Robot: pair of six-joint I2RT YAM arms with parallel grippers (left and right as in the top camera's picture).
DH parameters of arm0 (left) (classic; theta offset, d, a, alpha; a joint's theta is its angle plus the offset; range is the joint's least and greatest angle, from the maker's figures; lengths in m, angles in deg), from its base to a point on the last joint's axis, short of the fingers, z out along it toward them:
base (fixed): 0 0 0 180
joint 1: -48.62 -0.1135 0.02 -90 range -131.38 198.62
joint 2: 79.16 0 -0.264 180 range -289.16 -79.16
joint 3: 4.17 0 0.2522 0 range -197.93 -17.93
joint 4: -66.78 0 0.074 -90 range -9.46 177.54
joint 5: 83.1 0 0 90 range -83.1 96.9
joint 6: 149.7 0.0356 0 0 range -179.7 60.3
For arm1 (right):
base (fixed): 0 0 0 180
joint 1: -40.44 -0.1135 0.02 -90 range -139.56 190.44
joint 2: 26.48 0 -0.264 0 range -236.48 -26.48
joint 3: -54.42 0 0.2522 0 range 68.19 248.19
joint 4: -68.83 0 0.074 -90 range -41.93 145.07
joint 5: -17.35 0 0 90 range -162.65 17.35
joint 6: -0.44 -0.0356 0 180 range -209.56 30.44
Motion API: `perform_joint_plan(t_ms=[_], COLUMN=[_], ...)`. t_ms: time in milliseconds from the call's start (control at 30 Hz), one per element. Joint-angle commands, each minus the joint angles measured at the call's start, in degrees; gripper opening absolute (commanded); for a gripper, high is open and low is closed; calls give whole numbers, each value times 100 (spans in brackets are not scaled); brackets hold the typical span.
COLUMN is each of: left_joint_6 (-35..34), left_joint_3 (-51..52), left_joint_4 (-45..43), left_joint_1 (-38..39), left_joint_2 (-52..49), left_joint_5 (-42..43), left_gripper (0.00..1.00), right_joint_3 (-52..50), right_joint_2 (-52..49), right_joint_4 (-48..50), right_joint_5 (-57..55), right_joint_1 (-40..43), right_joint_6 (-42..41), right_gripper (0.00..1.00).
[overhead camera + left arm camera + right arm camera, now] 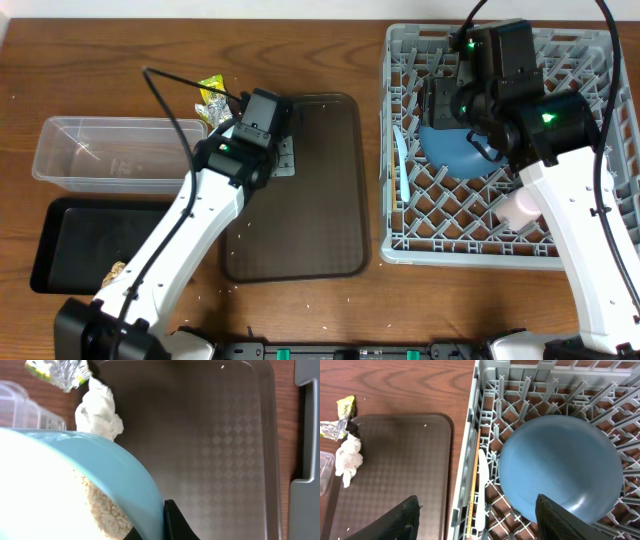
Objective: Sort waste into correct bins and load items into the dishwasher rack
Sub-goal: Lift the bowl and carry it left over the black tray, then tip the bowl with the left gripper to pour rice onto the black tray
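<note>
Close by the left wrist, the left tool [156, 529] is clenched on the rim of a small round light-blue plastic cup [125, 475], hung over the dark brown serving tray [215, 450]. It looks light, stiff and slick; loose white rice [102, 510] inside would spill if tipped, so the rim grip suits.

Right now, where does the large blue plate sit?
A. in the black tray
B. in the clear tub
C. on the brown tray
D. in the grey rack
D: the blue plate sits inside the grey rack, among its pegs, as both the right wrist and overhead views show.
</note>
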Motion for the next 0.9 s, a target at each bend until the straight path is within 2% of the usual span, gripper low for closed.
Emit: perform_joint_plan(t_ms=[0, 200, 400, 667, 867], left_joint_6=[-573, -1117, -1176, -533, -15], left_joint_3=[-79, -79, -42, 468, 1285], left_joint_4=[179, 682, 1163, 1080, 94], left_joint_1=[-52, -492, -1694, -4168, -6177], left_joint_2=[138, 780, 1482, 1768, 1733], left_joint_5=[-28, -33, 251, 2256, 4041], left_gripper=[6, 6, 6, 6, 6], right_joint_3=[11, 11, 11, 11, 11], right_joint_2=[-13, -13, -11, -11, -11], right_joint_4=[26, 15, 22, 7, 11], right_joint_5=[0, 0, 0, 0, 0], right_joint_1=[33, 33, 33, 35, 35], right_joint_6=[11, 11, 11, 13, 13], right_gripper=[68, 68, 68, 69, 69])
